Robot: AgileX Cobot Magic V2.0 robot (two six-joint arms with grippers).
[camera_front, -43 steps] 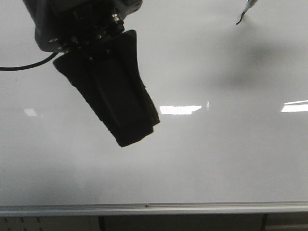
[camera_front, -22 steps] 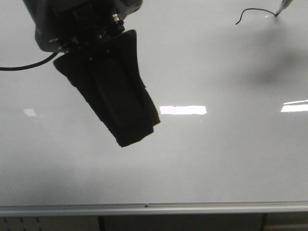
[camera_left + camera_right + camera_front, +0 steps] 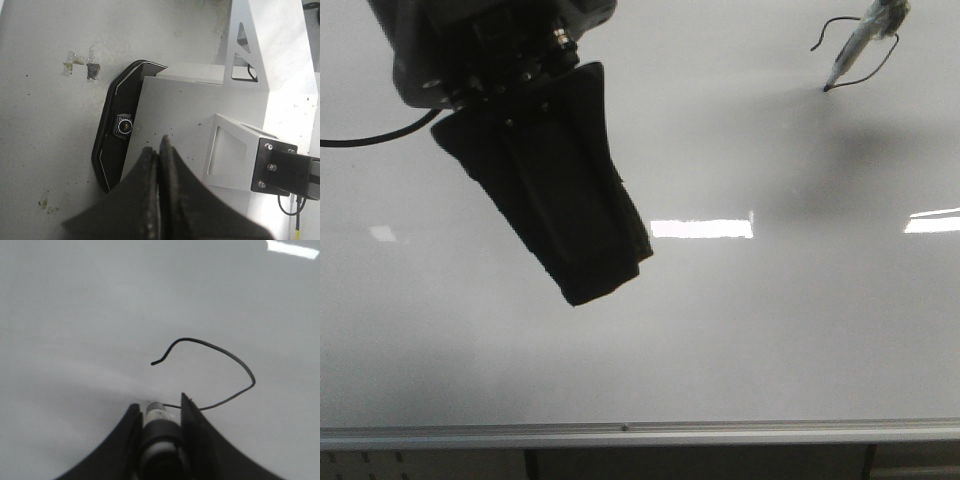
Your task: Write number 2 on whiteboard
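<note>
Marker point(image 3: 855, 50) moved down-left since earlier frame; thin black curved number 2 point(image 3: 220, 367) lengthened on glossy whiteboard point(image 3: 740, 330). Right gripper point(image 3: 159, 412) clamps marker; left gripper point(image 3: 159, 150) closed, empty.

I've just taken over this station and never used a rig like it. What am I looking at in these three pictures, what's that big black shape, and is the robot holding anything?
The machine is a two-armed robot, each arm ending in a two-finger gripper. The front view looks forward over a glossy whiteboard with a silver frame along its lower edge. The big black shape there is the left gripper, close to the camera; its own wrist camera shows the fingers pressed together with nothing between them.

The right wrist view looks down the right gripper, whose fingers clamp a marker. In the front view that marker appears at the upper right, tip on the board.

The thin black line is the number 2, only partly drawn: curved top and diagonal are there, the flat base stroke is not. The bright white bars are only light reflections.
</note>
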